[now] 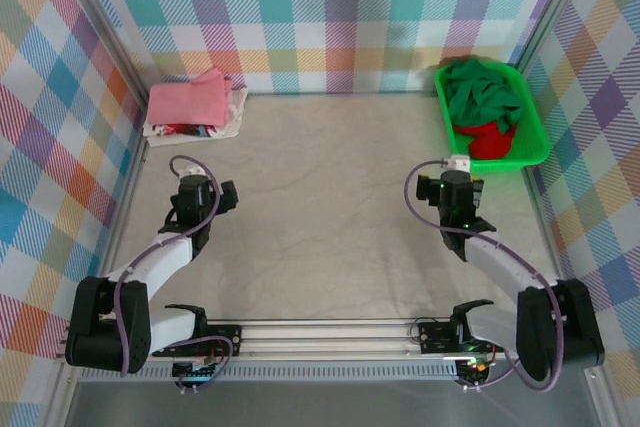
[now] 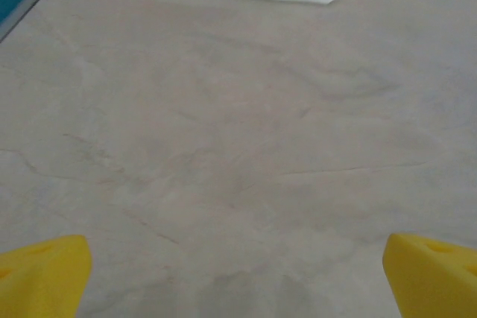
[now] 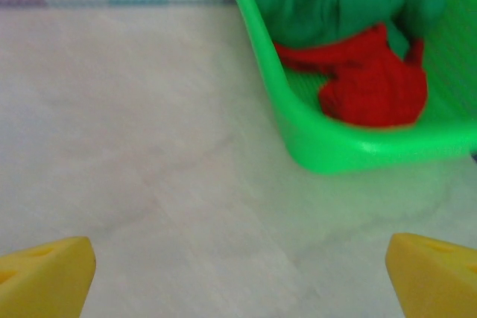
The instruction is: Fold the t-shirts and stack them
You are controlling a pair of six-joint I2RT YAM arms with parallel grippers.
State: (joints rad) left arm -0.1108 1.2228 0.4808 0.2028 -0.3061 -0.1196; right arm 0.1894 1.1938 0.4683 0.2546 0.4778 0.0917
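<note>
salmon-pink t-shirt (image 1: 188,99): folded, lying on top, worktop (image 1: 330,207) far-left corner | white printed t-shirt (image 1: 232,115): folded underneath, edges showing near and right | dark green t-shirt (image 1: 483,97): crumpled heap, far part of green tray (image 1: 500,164), far-right corner | red t-shirt (image 1: 492,141): bunched, tray's near end, touching the green one

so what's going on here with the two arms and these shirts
Two robot arms are partway through folding and stacking t-shirts. A folded pink shirt lies on a white printed shirt in the far left corner of the table. A dark green shirt and a red shirt sit crumpled in the green tray at far right, not yet folded. The left claw and the right claw are both open and hold nothing; the right one faces the tray.
</note>
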